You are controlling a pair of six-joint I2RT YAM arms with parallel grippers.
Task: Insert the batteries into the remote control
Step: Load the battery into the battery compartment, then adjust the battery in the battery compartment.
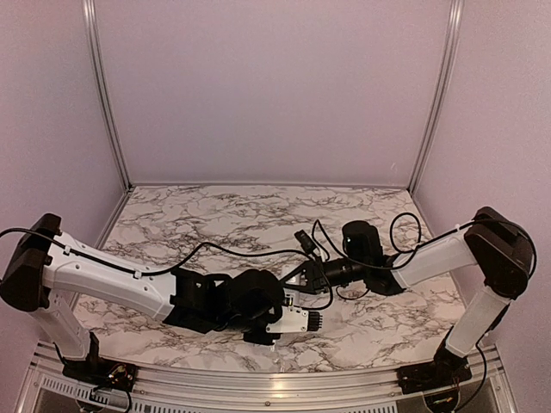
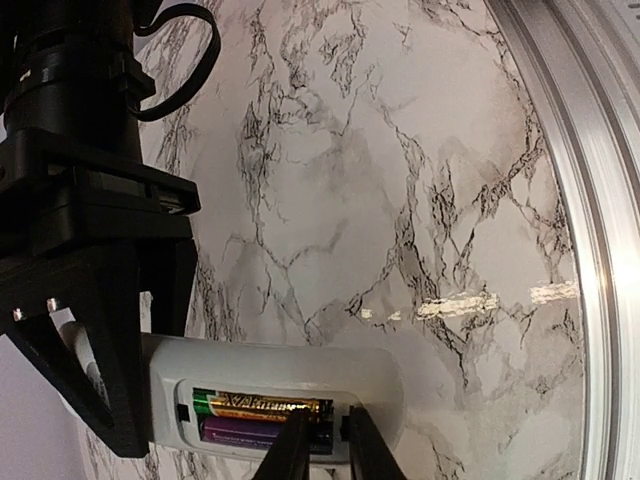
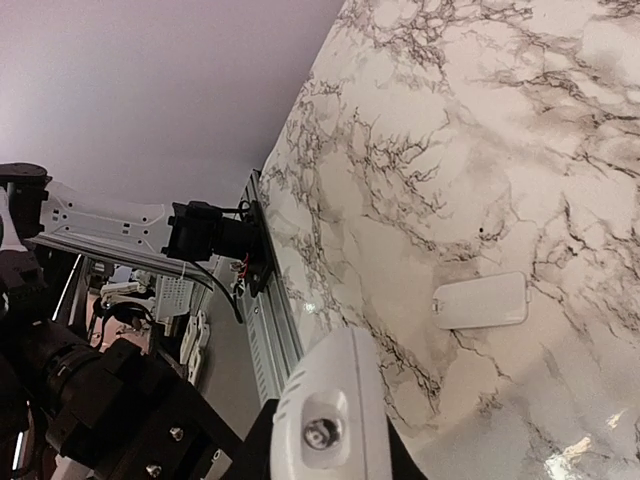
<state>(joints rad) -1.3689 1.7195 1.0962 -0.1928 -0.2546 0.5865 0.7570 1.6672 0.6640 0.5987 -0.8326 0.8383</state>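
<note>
The white remote control [image 2: 280, 365] is held off the table with its battery compartment open. The gold battery [image 2: 265, 406] and the dark battery [image 2: 250, 432] lie side by side inside it. My left gripper [image 2: 330, 445] has its fingertips nearly together at the right end of the compartment, over the end of the dark battery. My right gripper [image 3: 325, 455] is shut on the remote [image 3: 335, 390], whose rounded end sticks out between its fingers. In the top view both grippers meet at the table's near centre, the left [image 1: 271, 327] and the right [image 1: 317, 277], with the remote [image 1: 291, 322] between them.
The white battery cover [image 3: 480, 300] lies flat on the marble table [image 3: 520, 150], apart from the remote. A metal rail [image 2: 600, 250] runs along the table's near edge. Black cables [image 1: 258, 251] trail over the table behind the grippers.
</note>
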